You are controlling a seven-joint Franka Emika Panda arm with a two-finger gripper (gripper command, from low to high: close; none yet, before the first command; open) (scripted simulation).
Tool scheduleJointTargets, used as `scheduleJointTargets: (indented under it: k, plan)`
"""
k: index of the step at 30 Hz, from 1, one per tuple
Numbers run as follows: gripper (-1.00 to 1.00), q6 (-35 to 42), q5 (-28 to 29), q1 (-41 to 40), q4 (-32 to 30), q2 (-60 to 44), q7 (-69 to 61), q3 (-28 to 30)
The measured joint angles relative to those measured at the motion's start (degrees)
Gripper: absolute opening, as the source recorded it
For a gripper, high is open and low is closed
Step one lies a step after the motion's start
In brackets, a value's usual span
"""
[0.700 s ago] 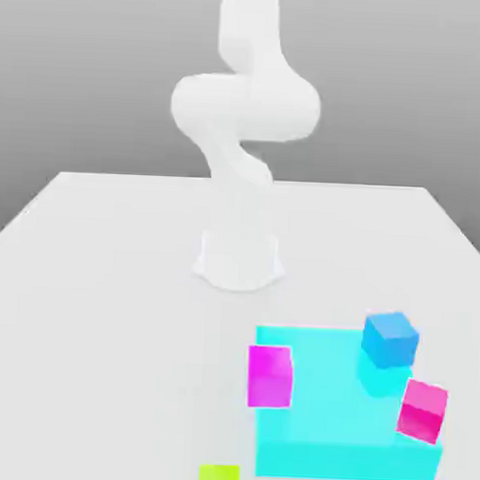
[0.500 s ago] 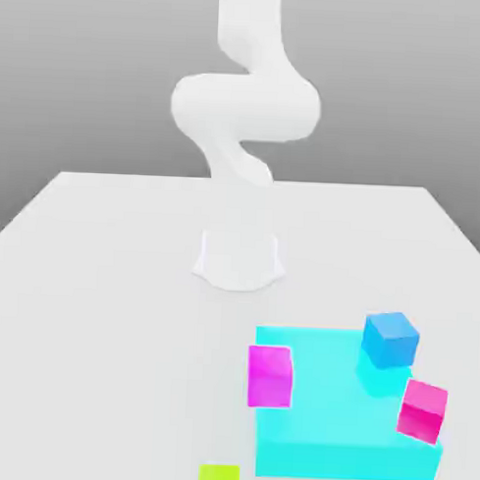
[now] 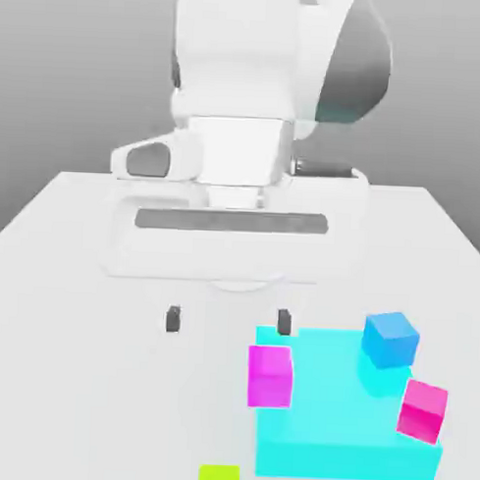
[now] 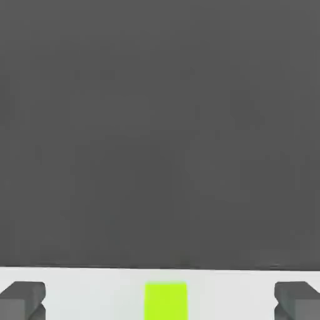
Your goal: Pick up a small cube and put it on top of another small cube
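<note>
Hanging above the table (image 3: 87, 237) with nothing between its fingers, the gripper (image 3: 227, 321) has its 2 dark fingertips (image 3: 174, 320) spread wide, a sensible stance for dropping over a block. The small green cube (image 3: 219, 477) sits alone on the bare table, ahead of the hand and lower, close to the near edge; in the hand view it lies centred between the 2 fingertips (image 4: 22, 299), so the hand looks lined up on it but not yet down to it. Just beside the hand on the exterior view's right lies a flat cyan slab (image 3: 334, 425) carrying a blue cube (image 3: 390, 339) and 2 magenta cubes (image 3: 269, 375), any of which could probably serve as the base for stacking.
</note>
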State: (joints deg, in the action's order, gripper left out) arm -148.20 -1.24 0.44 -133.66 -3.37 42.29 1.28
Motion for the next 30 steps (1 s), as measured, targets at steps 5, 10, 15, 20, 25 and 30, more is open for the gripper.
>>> scheduleJointTargets:
  k: [5,10,15,20,25,30]
  plan:
    - [0.0,-3.5,0.1,-0.1,-0.4,-10.4,-0.5,0.1]
    - [0.0,-9.2,-0.1,-0.3,0.5,-20.8,-0.9,-0.1]
    - [-1.0,-12.2,-0.2,-0.5,1.3,-24.6,-1.0,-0.2]
    - [-1.0,-11.4,-0.1,-0.4,1.1,-23.6,-1.0,-0.2]
    - [-1.0,-4.8,0.5,0.7,-2.0,-14.0,-1.9,-1.3]
    - [-1.0,-0.8,0.5,4.6,-8.4,-3.6,-7.9,-7.0]
